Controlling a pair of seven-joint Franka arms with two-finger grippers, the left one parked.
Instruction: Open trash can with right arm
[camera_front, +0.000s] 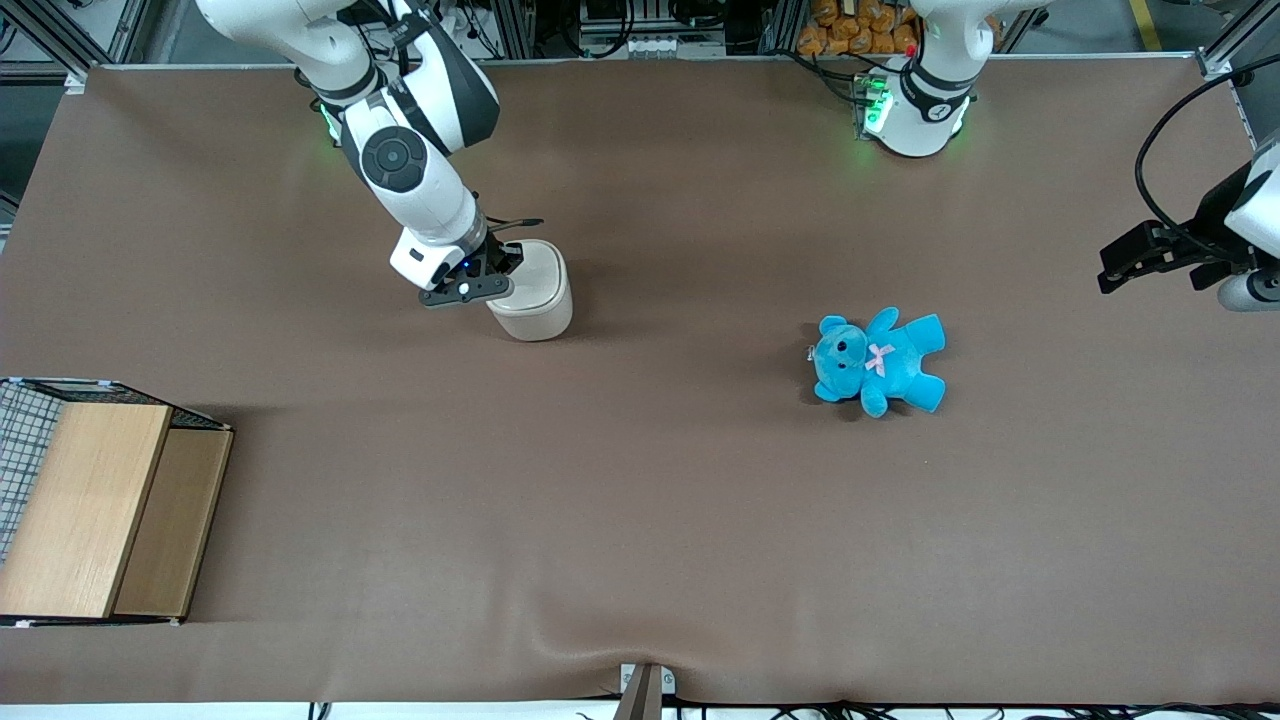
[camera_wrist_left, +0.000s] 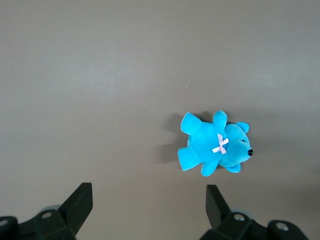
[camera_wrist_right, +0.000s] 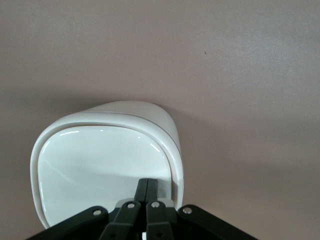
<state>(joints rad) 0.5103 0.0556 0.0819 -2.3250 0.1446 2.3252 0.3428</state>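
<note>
i'm looking down on a wide table (camera_front: 640, 520) under a brown cloth, wrinkled at the edge nearest the front camera. aluminium framing (camera_front: 560, 25) and cabling run along the robots' edge (orange items (camera_front: 860, 30) are stacked there too). lighting is even and soft, with faint shadows.

The right arm (camera_front: 400, 130) is glossy white, built of rounded segments, with a dark round joint cap and a broad black band near its upper link. Green light glows at one joint. A thin black cable runs by the wrist. Its end effector (camera_front: 497, 272) is black, with linked bars and silver screws; the two fingers (camera_wrist_right: 147, 189) lie pressed together.
</note>
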